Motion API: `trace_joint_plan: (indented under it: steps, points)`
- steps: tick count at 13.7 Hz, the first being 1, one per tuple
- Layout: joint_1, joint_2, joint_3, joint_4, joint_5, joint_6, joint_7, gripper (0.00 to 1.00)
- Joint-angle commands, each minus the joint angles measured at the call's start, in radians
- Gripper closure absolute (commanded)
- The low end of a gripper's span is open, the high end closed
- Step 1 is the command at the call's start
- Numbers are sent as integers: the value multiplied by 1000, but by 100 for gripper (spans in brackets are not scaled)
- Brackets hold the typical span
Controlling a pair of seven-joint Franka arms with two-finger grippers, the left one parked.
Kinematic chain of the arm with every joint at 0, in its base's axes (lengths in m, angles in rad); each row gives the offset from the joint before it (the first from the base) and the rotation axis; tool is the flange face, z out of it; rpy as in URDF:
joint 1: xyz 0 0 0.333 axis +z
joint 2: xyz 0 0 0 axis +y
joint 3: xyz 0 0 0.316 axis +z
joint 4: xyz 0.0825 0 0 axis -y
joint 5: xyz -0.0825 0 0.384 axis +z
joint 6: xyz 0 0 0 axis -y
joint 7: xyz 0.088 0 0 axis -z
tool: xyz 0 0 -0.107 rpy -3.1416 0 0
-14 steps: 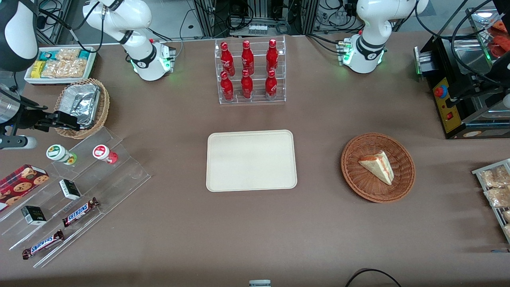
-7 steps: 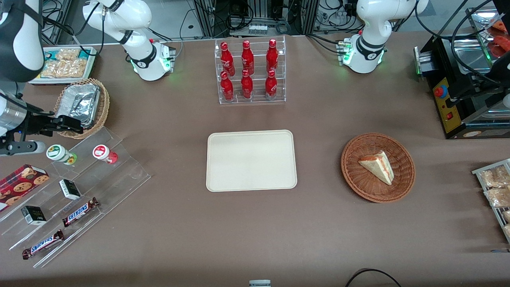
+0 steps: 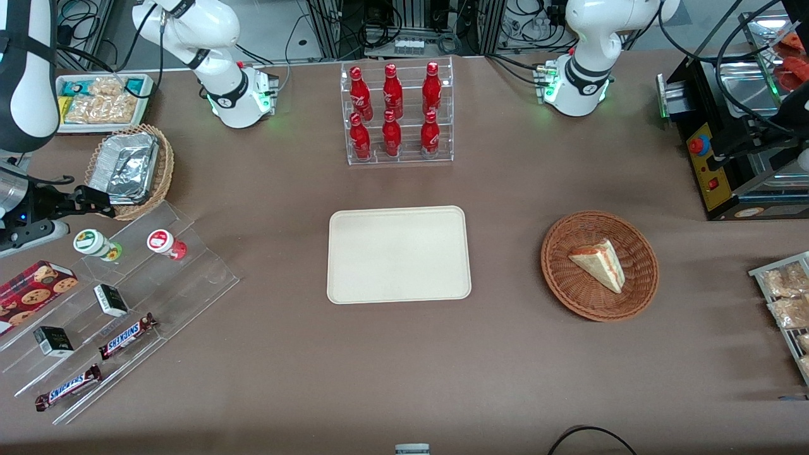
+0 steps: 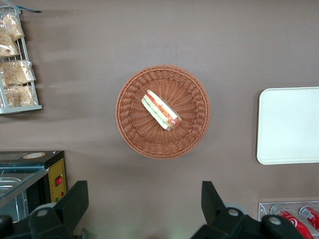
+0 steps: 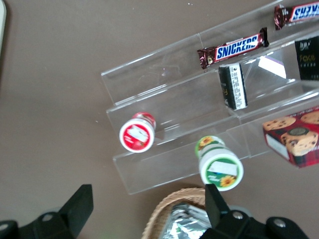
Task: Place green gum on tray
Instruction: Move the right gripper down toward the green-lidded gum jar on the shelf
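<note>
Acrylic shelf (image 3: 120,297) holds green gum (image 3: 93,243); open jaws (image 3: 95,201) above; tray (image 3: 398,254) bare.

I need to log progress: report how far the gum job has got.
Nothing is done yet: the tray holds nothing. The green gum stands on the clear acrylic stepped rack beside the red-lidded canister. In hand: the gripper hovers open, nearer to the front camera than the gum, not touching it. Left: grasp, carry, set on tray.
</note>
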Motion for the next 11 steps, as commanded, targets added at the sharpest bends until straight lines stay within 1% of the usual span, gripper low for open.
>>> trace_joint_plan:
  steps: [1,4,6,7,11]
  points:
    - [-44,-39,4,-78,-12,83,-173,0]
    - [-95,-37,3,-127,-12,155,-389,0]
    - [-127,-34,4,-160,-11,210,-496,0]
    - [-141,-34,4,-175,-8,236,-511,0]
    - [-144,-22,4,-193,-3,278,-538,0]
